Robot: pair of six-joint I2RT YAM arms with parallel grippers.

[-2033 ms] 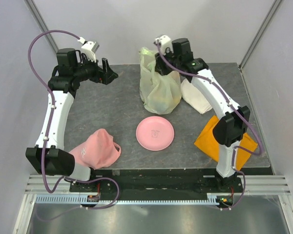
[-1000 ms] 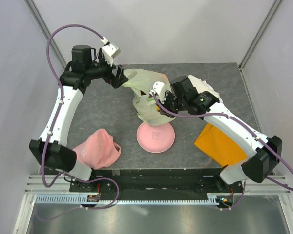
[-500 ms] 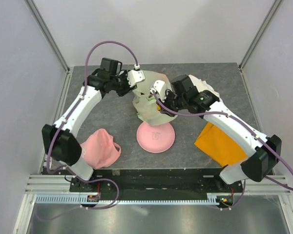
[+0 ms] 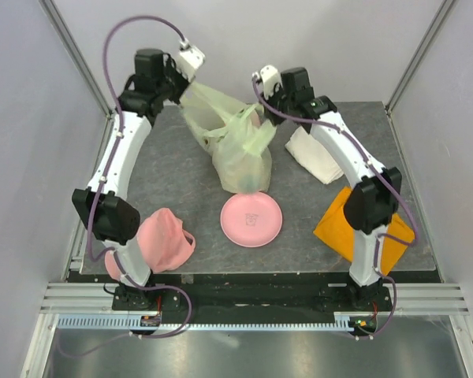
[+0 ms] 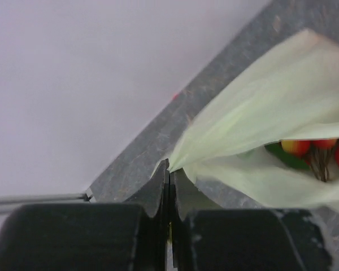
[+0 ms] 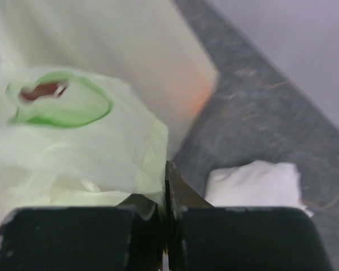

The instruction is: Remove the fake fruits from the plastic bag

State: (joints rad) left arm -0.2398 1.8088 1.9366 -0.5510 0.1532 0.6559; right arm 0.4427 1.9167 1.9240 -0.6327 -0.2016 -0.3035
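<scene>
The plastic bag [image 4: 240,153] is a pale yellow-green film stretched between my two grippers at the back of the table. Its lower end hangs just behind the pink plate. My left gripper [image 4: 183,88] is raised at the back left, shut on one upper edge of the bag [image 5: 260,101]. Through the bag's mouth in the left wrist view I see fake fruits [image 5: 296,147]: red-yellow berries with green leaves. My right gripper [image 4: 273,109] is shut on the opposite edge of the bag [image 6: 79,152]. The other fruits are hidden inside the film.
A pink round plate [image 4: 251,218] lies in front of the bag. A pink baseball cap [image 4: 162,240] sits at the front left. A white folded cloth [image 4: 315,153] lies under the right arm and an orange cloth [image 4: 339,228] at the front right.
The left gripper has shut on the bag's edge. Both grippers have drawn back and apart, pulling the bag wide.
</scene>
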